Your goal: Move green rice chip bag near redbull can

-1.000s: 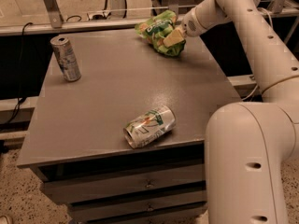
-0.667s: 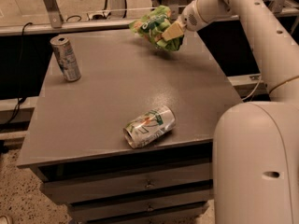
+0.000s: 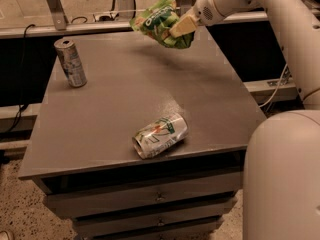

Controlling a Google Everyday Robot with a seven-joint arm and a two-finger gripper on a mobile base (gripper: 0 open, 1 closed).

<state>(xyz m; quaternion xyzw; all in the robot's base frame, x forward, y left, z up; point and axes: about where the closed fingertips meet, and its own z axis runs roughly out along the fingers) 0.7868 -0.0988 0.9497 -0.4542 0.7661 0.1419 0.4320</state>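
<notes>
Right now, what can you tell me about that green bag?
The green bag is a small, crinkled foil snack packet, bright green with white and orange-red print. The gripper, above the table's far edge, has its jaws shut on the bag's one side, holding it tilted and seemingly off the tabletop; nothing else touches it.

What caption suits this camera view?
End effector holds green rice chip bag above table's far edge; redbull can stands far left.
</notes>
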